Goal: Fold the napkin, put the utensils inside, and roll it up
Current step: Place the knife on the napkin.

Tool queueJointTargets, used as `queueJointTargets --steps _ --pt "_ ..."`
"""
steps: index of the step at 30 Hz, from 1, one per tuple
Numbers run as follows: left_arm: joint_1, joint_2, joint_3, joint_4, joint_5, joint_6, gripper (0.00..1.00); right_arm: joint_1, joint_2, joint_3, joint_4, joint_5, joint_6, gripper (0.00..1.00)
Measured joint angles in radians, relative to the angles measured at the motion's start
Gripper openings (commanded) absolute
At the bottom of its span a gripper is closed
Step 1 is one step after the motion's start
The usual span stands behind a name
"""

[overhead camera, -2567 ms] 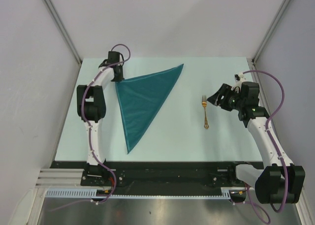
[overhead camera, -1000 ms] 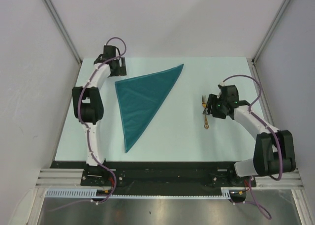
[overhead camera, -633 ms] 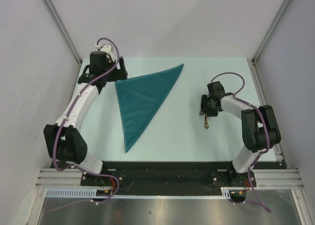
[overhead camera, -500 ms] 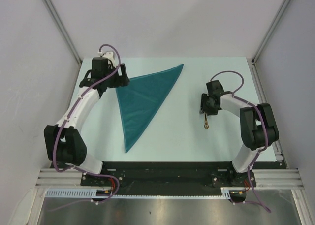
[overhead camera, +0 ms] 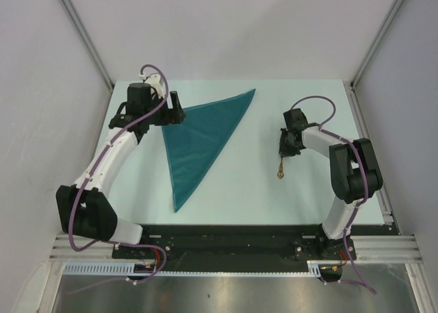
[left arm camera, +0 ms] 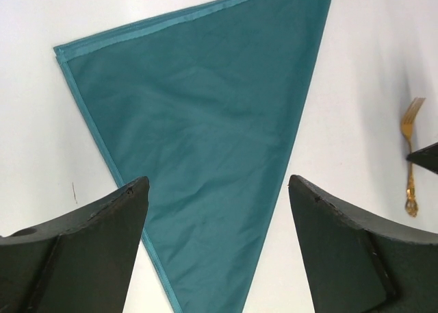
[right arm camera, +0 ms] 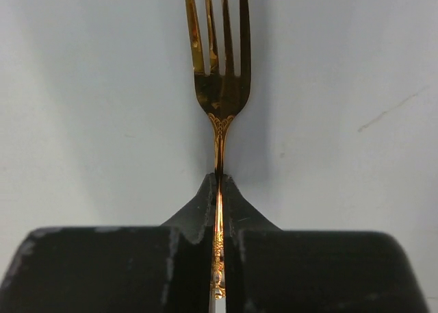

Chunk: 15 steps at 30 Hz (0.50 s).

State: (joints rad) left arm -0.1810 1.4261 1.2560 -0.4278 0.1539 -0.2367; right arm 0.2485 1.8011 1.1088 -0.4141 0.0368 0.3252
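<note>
The teal napkin (overhead camera: 198,138) lies flat, folded into a triangle, left of the table's middle; the left wrist view shows it spread out (left arm camera: 198,135). My left gripper (overhead camera: 172,112) hovers by its far left corner, open, with nothing between its fingers (left arm camera: 215,186). The gold fork (overhead camera: 280,168) lies right of centre, its handle end poking out toward me. My right gripper (overhead camera: 286,147) is shut on the fork's handle. In the right wrist view the tines (right arm camera: 219,53) point away and the handle runs between the closed fingers (right arm camera: 220,190).
The pale table (overhead camera: 246,190) is bounded by grey walls at the back and both sides. A black rail (overhead camera: 226,234) runs along the near edge, where both arm bases stand. The left wrist view also catches the fork (left arm camera: 409,155) at its right edge.
My right gripper has closed on the fork's handle and the fork has shifted slightly nearer and left. The left arm swung right over the napkin's far left corner, now open.
</note>
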Motion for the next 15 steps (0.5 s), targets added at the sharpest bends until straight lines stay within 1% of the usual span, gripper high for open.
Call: queueJointTargets --steps 4,8,11,15 --pt "0.000 -0.027 0.000 0.000 0.008 -0.006 0.88 0.051 0.004 0.013 -0.007 -0.023 0.086 0.00" --pt "0.001 -0.044 0.000 0.000 0.030 -0.020 0.88 0.169 0.006 0.047 -0.005 -0.042 0.223 0.00" --pt "0.005 -0.057 0.000 0.000 0.050 -0.028 0.88 0.283 0.047 0.161 0.006 -0.044 0.350 0.00" --pt "0.025 -0.083 0.000 0.000 0.085 -0.038 0.88 0.381 0.144 0.309 0.080 -0.045 0.494 0.00"
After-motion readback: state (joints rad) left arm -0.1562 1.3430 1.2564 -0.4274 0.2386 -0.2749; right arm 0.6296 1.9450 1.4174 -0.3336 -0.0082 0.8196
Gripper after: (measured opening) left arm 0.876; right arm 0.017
